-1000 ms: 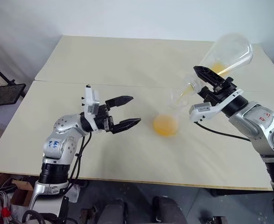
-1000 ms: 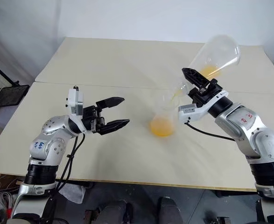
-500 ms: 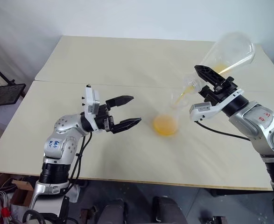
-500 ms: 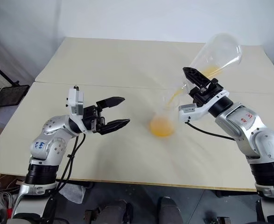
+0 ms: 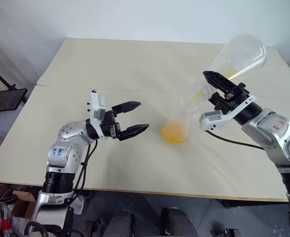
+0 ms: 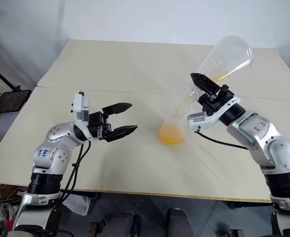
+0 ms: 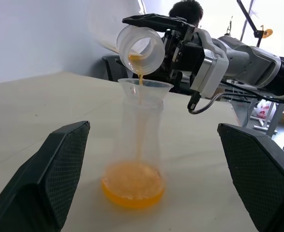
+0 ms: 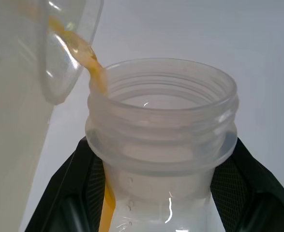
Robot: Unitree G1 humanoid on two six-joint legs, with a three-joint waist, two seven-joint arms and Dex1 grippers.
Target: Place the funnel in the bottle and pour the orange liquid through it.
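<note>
The bottle [image 5: 176,127] stands upright mid-table, a round pool of orange liquid [image 5: 175,133] in its base. The clear funnel [image 5: 186,104] sits in its neck. My right gripper [image 5: 210,85] is shut on the neck of a clear flask [image 5: 237,57], tipped mouth-down over the funnel. A thin orange stream [image 7: 141,82] runs from the flask mouth [image 7: 141,46] into the funnel [image 7: 145,90]. My left gripper [image 5: 143,116] hovers open to the left of the bottle, a short gap away, holding nothing.
The cream table [image 5: 135,69] is made of two tops with a seam running across. Its front edge lies near my arms. A black stand [image 5: 6,98] is off the left edge. A person's head [image 7: 183,9] shows behind the right arm.
The orange pool inside the tipped flask has shrunk to a thin streak as it pours. Both arms have held their places.
</note>
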